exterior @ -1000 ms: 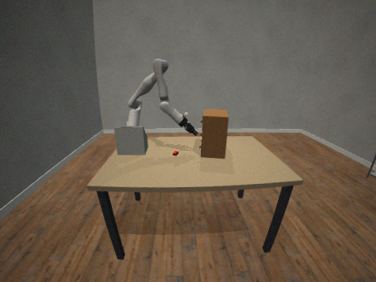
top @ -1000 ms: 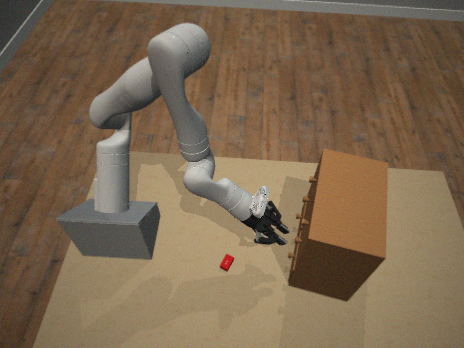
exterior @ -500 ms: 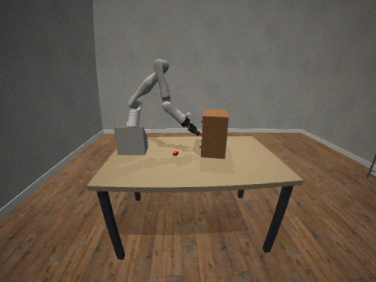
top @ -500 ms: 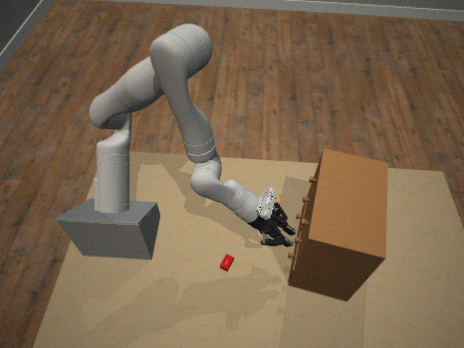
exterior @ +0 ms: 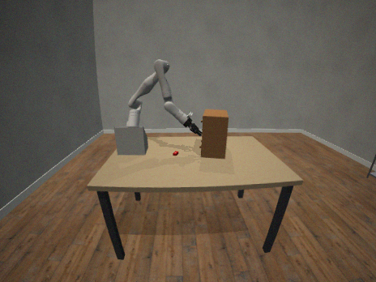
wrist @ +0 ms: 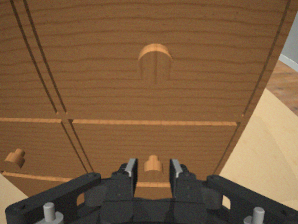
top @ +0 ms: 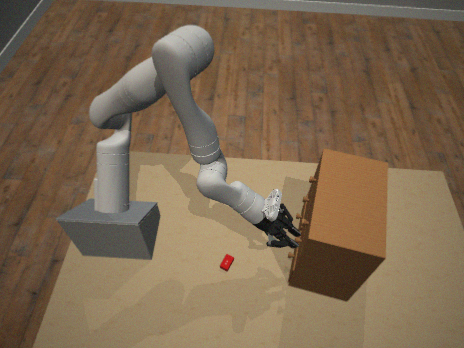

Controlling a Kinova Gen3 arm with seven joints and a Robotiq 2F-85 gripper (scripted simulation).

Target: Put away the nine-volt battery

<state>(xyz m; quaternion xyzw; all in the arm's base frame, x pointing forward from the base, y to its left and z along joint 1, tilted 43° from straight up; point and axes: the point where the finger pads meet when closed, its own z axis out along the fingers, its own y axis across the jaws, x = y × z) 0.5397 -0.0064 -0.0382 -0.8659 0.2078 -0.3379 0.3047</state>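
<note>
The red nine-volt battery [top: 227, 262] [exterior: 175, 153] is seen lying on the table [top: 415, 225] [exterior: 251, 170], well apart from the wooden chest [top: 350, 205] [exterior: 215, 134], its long axis set roughly parallel to the drawer fronts. It is left behind and below the gripper [top: 298, 239] [exterior: 201, 134] [wrist: 153, 169], on the side toward the grey block [top: 145, 215] [exterior: 131, 142] that carries the arm — so no pick-up is on just now; a drawer looks to be the business in hand.

And here is the relation that counts: in the wrist view a small knob [wrist: 153, 167] is framed between the two fingertips, nearly centred. The fingers are held partly apart, fairly narrow, with nothing gripped; whether the knob is already reached in depth cannot be told. A larger-looking knob [wrist: 155, 61] is seen above, and another [wrist: 15, 159] off to the left, both outside the fingers.

The drawers in view appear pushed in, and the battery's like is not shown, so the choice of drawer cannot be confirmed. What seems called for is a straight approach, a closing on the knob, then a short, level pull — too long a draw and the loose tray could droop or be pulled right out; a skewed one, and the chest could be dragged round.
</note>
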